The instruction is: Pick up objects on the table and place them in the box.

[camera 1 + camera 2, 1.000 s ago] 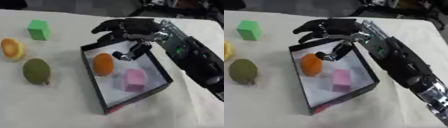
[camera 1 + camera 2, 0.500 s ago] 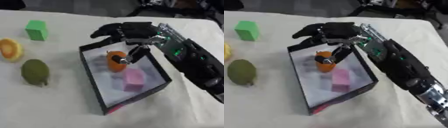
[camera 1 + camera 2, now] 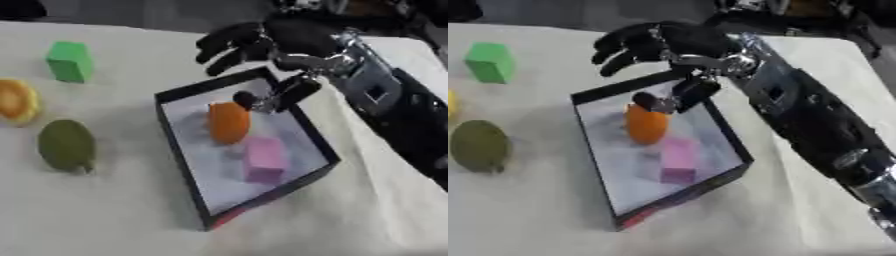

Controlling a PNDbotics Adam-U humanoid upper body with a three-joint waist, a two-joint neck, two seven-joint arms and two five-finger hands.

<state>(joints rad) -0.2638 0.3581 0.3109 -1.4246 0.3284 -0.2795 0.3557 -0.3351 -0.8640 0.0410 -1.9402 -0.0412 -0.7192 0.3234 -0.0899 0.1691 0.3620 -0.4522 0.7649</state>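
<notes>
Hovering over the box's far rim, the right hand has its fingers spread, thumb just beside the orange piece. That and a pink block lie inside. Left on the table: green block, olive fruit, orange fruit.

No readable text, label or number on anything.

Colours on the table

Black box, white inside; orange fruit, pink block; green cube, olive fruit.
</notes>
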